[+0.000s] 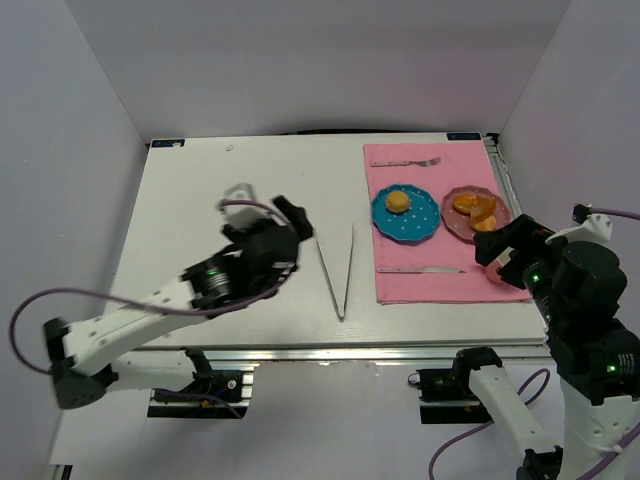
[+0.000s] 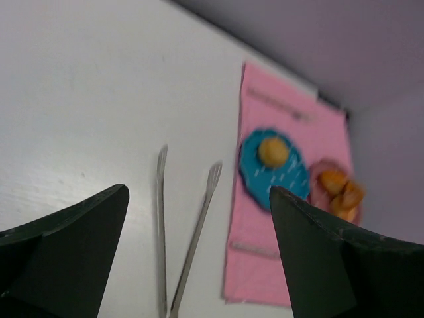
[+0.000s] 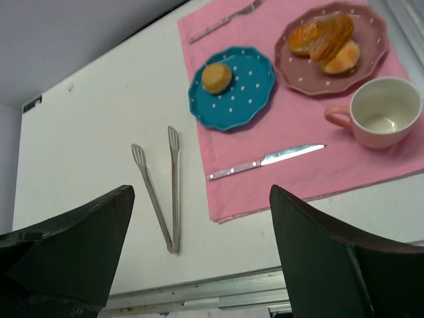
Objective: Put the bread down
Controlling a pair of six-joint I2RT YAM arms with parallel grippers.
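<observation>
The bread [image 1: 397,201], a small round golden-brown roll, lies on a blue dotted plate [image 1: 420,222] on the pink mat; it also shows in the left wrist view [image 2: 272,150] and the right wrist view [image 3: 216,77]. My left gripper [image 1: 290,222] is open and empty, above the table left of the metal tongs [image 1: 337,266]. My right gripper [image 1: 510,250] is open and empty, raised near the mat's right front corner.
A pink plate [image 1: 496,228] holds several golden-orange bread pieces [image 1: 477,208]. A pink cup [image 3: 382,112], a knife [image 1: 424,268] and a fork [image 1: 408,161] lie on the pink mat [image 1: 400,245]. The tongs [image 3: 161,187] lie open on the white table.
</observation>
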